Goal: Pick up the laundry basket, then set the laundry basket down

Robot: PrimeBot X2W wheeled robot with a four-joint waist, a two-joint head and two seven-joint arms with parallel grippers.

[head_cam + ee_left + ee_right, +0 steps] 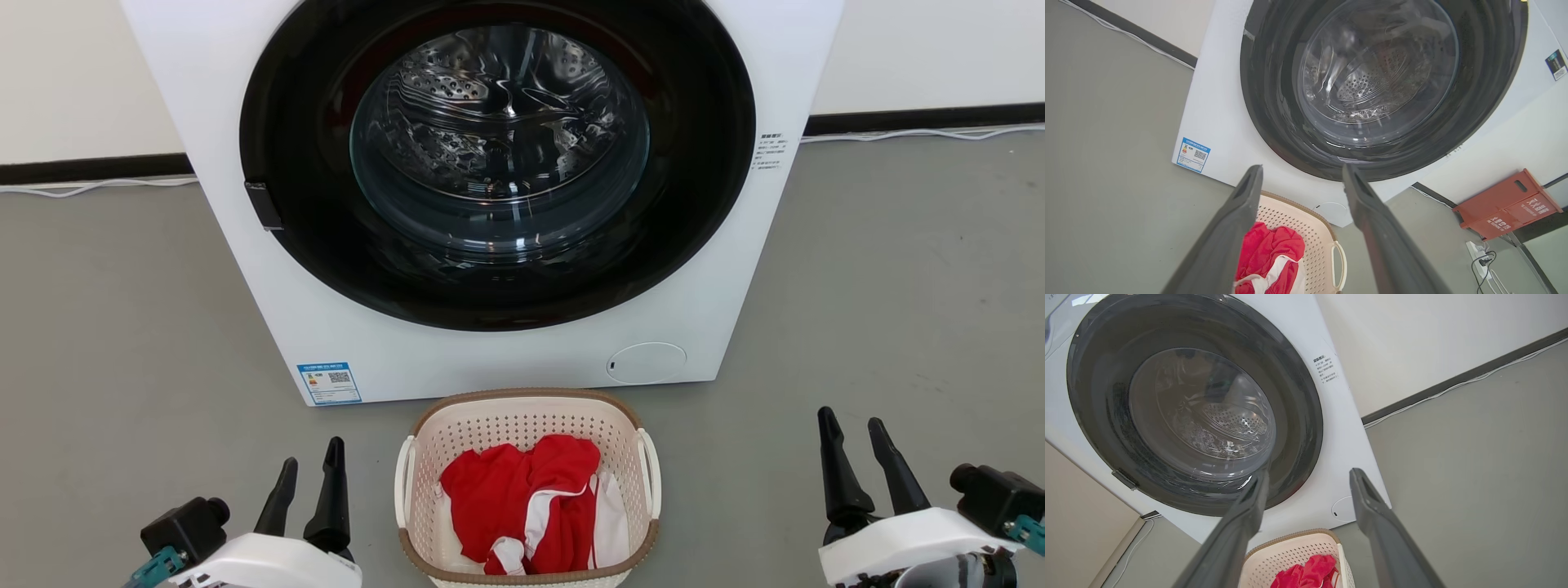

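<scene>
The laundry basket (522,426) is seen resting on the grey floor (122,327) just before the white washer (490,359), with a red and white garment (522,490) lying in it. The left gripper (310,456) and the right gripper (851,420) are held on either side, apart from it, each with fingers spread and nothing gripped.

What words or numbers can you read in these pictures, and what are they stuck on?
No text is clear enough to quote.
blue sticker, low on the washer front: a QR code and tiny print, too small to read.
black print, on the washer beside the door: too small.
red crate: white characters, tilted and blurred, unreadable.
dark sticker, on the washer: too small.
</scene>
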